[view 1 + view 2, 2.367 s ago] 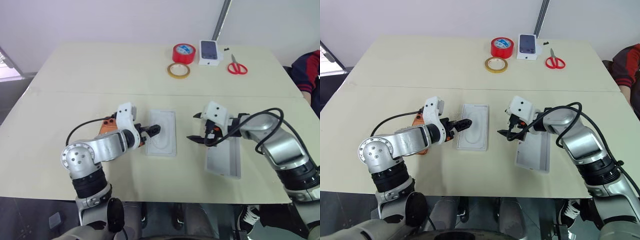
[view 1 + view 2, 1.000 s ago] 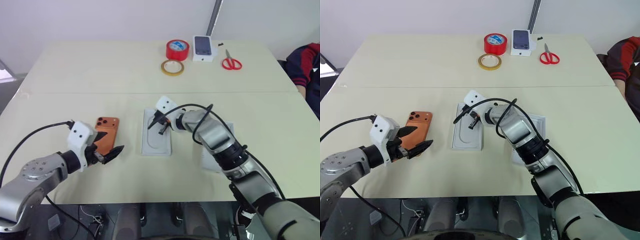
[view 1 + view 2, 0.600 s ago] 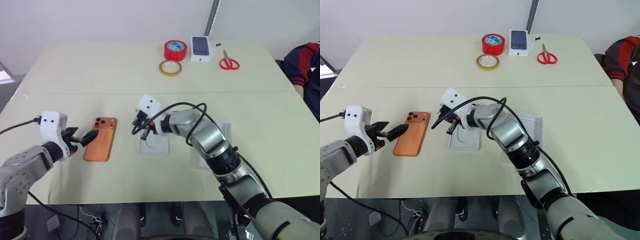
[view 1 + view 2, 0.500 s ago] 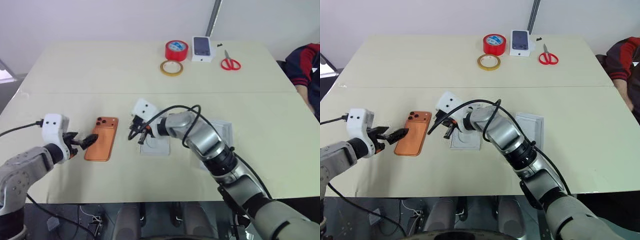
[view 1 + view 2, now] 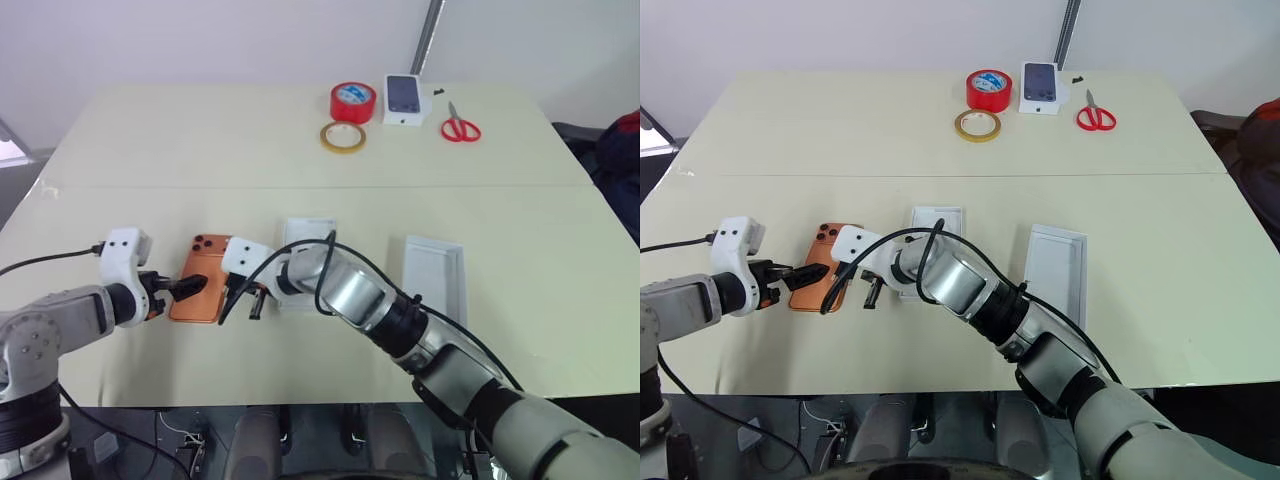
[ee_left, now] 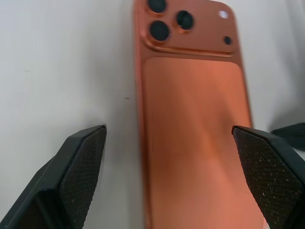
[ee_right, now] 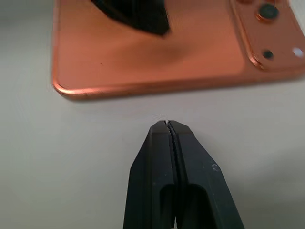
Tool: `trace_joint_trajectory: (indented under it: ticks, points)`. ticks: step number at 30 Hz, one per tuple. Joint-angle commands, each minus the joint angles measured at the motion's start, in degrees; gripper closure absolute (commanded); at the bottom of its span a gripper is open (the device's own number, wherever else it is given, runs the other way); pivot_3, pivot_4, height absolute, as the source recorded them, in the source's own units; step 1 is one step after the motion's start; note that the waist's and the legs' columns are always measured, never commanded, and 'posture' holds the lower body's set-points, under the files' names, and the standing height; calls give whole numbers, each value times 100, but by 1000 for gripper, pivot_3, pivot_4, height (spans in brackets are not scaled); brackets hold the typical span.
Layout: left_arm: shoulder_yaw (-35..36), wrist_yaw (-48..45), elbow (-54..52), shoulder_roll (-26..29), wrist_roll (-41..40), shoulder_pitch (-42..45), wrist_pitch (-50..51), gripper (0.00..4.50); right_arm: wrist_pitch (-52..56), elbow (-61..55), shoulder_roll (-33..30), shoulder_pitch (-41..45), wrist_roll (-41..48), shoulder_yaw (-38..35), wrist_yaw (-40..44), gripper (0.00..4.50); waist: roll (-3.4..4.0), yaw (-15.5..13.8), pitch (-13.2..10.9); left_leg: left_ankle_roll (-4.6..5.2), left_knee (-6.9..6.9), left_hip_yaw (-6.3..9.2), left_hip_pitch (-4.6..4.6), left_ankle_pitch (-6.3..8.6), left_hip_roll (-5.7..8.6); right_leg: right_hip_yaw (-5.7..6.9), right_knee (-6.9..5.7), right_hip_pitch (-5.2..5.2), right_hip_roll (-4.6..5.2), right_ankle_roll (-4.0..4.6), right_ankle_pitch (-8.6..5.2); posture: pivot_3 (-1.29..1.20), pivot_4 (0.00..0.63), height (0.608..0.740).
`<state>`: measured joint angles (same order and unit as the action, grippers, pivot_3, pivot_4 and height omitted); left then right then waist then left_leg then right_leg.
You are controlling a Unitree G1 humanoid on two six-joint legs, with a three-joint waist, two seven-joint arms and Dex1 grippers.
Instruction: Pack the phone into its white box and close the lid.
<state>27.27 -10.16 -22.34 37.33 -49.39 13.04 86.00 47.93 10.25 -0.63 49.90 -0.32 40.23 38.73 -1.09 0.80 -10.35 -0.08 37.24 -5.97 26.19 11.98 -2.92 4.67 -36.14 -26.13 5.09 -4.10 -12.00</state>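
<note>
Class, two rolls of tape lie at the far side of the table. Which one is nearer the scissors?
The red tape roll, thick and with a blue label inside. It lies closer to the red-handled scissors than the flat yellowish tape ring, which lies nearer the robot.

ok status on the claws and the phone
Left claw open, straddling the phone. Right claw shut beside it. Phone flat on table, unpacked. Nothing in the way.

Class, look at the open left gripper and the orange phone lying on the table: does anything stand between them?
Nothing visible does. In the left wrist view the left gripper has its jaws spread to either side of the phone, which lies flat on the table. The shut right gripper sits beside the phone's long edge, not between them.
</note>
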Motion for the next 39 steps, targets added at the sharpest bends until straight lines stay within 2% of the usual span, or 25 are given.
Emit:
trace_joint_trajectory:
  ticks: [1,7,11,23,39]
  points:
    - [-331,-200,-96,-245,-171,-90,452,59,-210,17,127,149,-95,9,76,4493,-2,-6,2,0,0,1,-3,0,0,0,0,4,1,0,0,0,150,740]
    - [-161,-192,-198,-742,-273,58,650,59,-333,104,118,158,-181,-77,160,4493,-2,-16,4,-6,-15,3,-79,11,0,3,13,74,7,16,-15,0,150,740]
    - [-13,-158,-169,-1002,-532,143,650,59,-370,105,101,111,-240,-100,187,4493,-3,-20,5,-9,-15,7,-81,14,-1,5,11,76,16,17,-15,0,150,740]
    - [365,191,121,-1179,-1143,307,650,59,-368,69,154,23,-319,-124,234,4493,-3,-20,5,-8,-15,13,-81,13,1,12,10,78,22,17,-16,0,150,740]
    - [518,807,311,-1127,-2105,413,650,59,-364,-6,145,-48,-386,-118,313,4493,-3,-19,5,-13,-15,14,-80,17,2,16,11,77,29,18,-17,0,150,740]
